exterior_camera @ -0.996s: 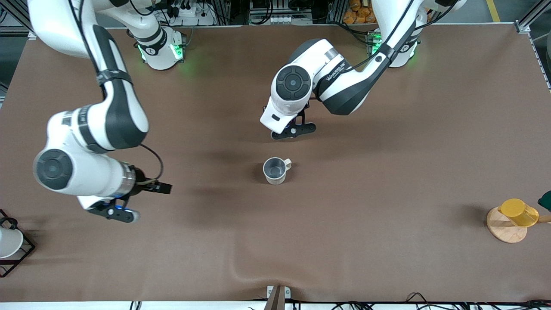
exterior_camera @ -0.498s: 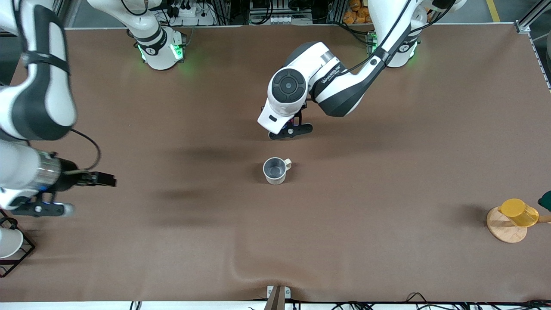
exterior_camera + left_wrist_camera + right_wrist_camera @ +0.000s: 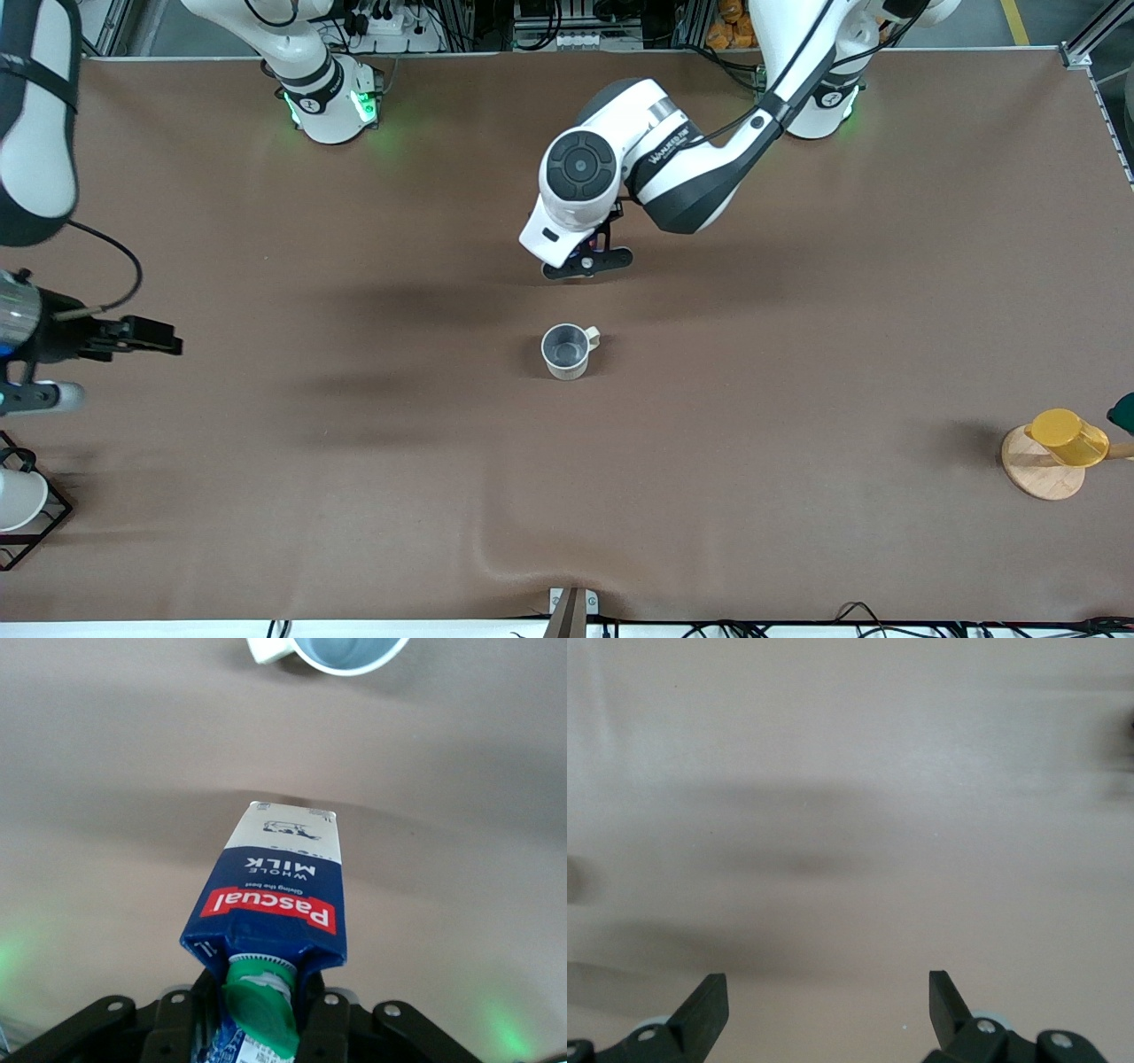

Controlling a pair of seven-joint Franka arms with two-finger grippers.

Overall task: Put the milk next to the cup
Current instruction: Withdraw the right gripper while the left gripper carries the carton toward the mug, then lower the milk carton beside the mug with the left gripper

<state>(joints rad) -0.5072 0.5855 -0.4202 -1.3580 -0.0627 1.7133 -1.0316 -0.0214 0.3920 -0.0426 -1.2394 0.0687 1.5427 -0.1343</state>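
My left gripper (image 3: 257, 1020) is shut on the gabled top of the milk (image 3: 279, 895), a dark blue carton with a green cap, a red-and-white label and a pale lower part. The carton's base points down at the brown table; I cannot tell if it touches. In the front view the left gripper (image 3: 586, 262) is a short way from the cup (image 3: 567, 350), on the robots' side, and the wrist hides the milk. The cream cup with grey inside (image 3: 350, 651) stands upright. My right gripper (image 3: 824, 1005) is open and empty over bare table at the right arm's end (image 3: 40, 397).
A yellow cup (image 3: 1067, 436) hangs on a wooden stand with a round base at the left arm's end. A plain white cup (image 3: 18, 498) sits in a black wire rack (image 3: 49, 523) at the right arm's end. The mat has a wrinkle (image 3: 496, 560) near the front edge.
My right arm has swung away from the middle toward its own end of the table, gripper empty. My left gripper with the milk has shifted slightly toward the right arm's end.
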